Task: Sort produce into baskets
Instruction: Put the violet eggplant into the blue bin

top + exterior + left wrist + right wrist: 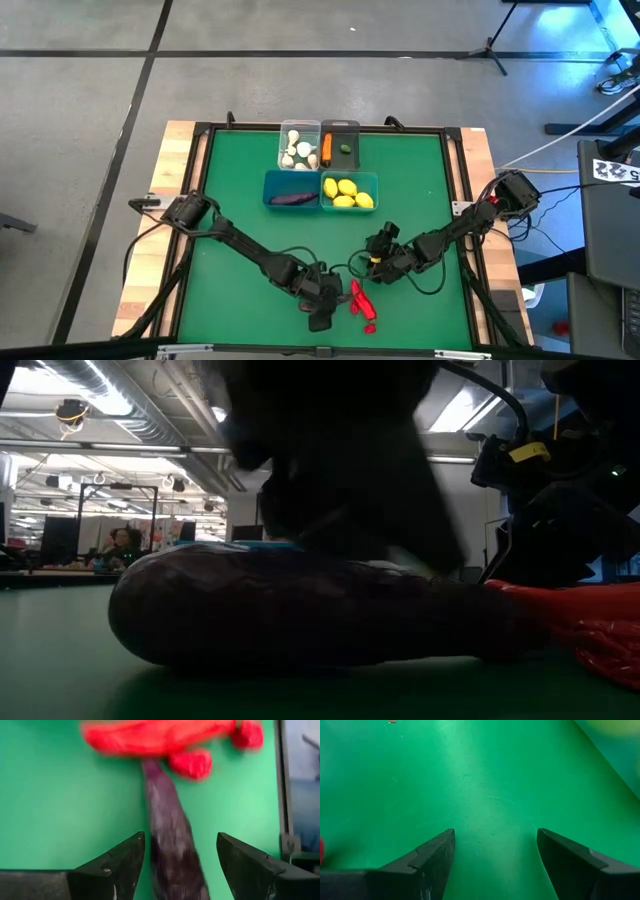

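The left gripper (175, 865) hangs low at the near edge of the green-topped table (240, 210), its jaws spread wide on either side of a dark purple toy eggplant (170, 840) that lies flat on the green surface; the eggplant runs lengthwise between the two dark fingers (117, 867) with a gap showing on each side, so the jaws seem not to have hold of it, though the wrist view is blurred and contact cannot be ruled out. Just past the eggplant's far tip lie glossy red toy chili peppers (160, 737), one of them touching or nearly touching that tip; in the high view the same red chilies (361, 303) sit just right of the left gripper (322, 305).

The right gripper (378, 262) hovers near them, slightly farther from the table's near edge; its jaws stand wide apart over bare green with nothing between them.

At the far side of the table the four small plastic bins cluster together: a clear bin (283, 148) holding white garlic bulbs (296, 148); beside it a dark grey bin (341, 126) with an orange carrot (326, 150) and a small green piece (344, 149); nearer, a teal-blue bin (270, 186) with another purple eggplant (292, 198), and a second teal-blue bin (374, 182) with yellow lemons (347, 193).
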Robot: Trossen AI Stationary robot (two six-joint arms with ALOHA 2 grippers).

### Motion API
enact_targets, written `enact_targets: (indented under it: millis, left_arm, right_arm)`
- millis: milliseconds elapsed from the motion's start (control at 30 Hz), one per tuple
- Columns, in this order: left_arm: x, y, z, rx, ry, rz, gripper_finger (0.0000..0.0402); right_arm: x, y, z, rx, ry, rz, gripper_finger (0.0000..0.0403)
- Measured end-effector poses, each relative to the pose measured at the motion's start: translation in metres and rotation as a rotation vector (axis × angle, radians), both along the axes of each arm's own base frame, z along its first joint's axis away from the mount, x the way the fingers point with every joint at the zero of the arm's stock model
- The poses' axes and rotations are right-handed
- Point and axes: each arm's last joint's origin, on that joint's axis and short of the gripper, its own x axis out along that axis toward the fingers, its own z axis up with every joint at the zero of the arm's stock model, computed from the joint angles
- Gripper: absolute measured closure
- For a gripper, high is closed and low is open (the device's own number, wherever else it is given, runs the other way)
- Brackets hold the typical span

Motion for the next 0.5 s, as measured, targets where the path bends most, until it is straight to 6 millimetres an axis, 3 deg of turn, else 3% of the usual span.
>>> enact_targets:
  millis: [267,500]
  left_arm:
    - [0.003,0.007,-0.008,-0.033,0.047,-0.033,0.0171]
    - [0.006,0.005,-0.018,-0.128,0.085,-0.042,0.0265]
  right_arm:
    - [0.0,0.0,0.0,-0.003,0.003,0.002,0.0123]
    - [0.0,0.0,0.0,-0.004,0.004,0.002,0.0123]
